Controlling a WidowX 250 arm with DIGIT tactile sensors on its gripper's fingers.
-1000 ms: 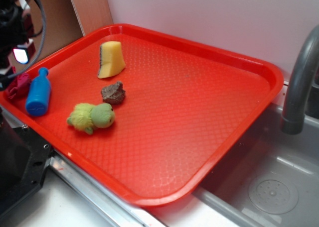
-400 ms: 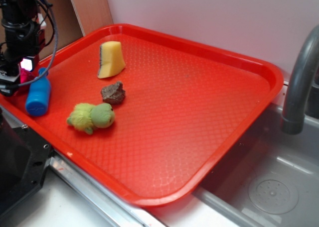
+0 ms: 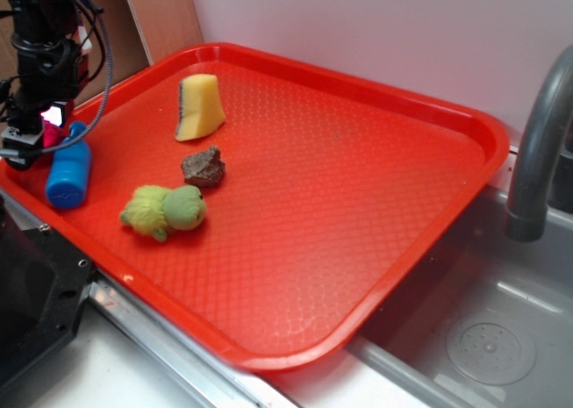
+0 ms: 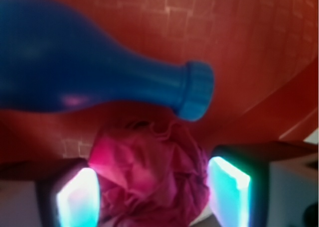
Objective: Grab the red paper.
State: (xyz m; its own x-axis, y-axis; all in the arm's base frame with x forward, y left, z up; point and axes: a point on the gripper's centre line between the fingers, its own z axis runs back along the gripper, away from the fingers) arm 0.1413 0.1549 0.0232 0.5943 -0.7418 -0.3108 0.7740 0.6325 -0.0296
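The red paper (image 4: 149, 177), a wrinkled crimson wad, lies on the red tray (image 3: 358, 175) at its far left edge. In the wrist view it sits between my gripper's (image 4: 154, 199) two lit fingers (image 4: 79, 199), nearly filling the gap. The jaws stand apart on either side of it, open and low over the tray. In the exterior view my gripper (image 3: 36, 144) covers most of the paper (image 3: 55, 136); only a pink sliver shows. The blue bottle (image 3: 69, 171) lies right beside it, its cap (image 4: 197, 95) close above the wad.
A yellow sponge wedge (image 3: 200, 106), a brown rock-like lump (image 3: 204, 166) and a green plush toy (image 3: 166, 209) lie on the tray. A grey faucet (image 3: 537, 148) and a sink (image 3: 483, 336) are at the right. The tray rim is just behind the paper.
My gripper has come in from the upper left and dropped over the red paper, which now lies between its fingers. The other objects have not moved.
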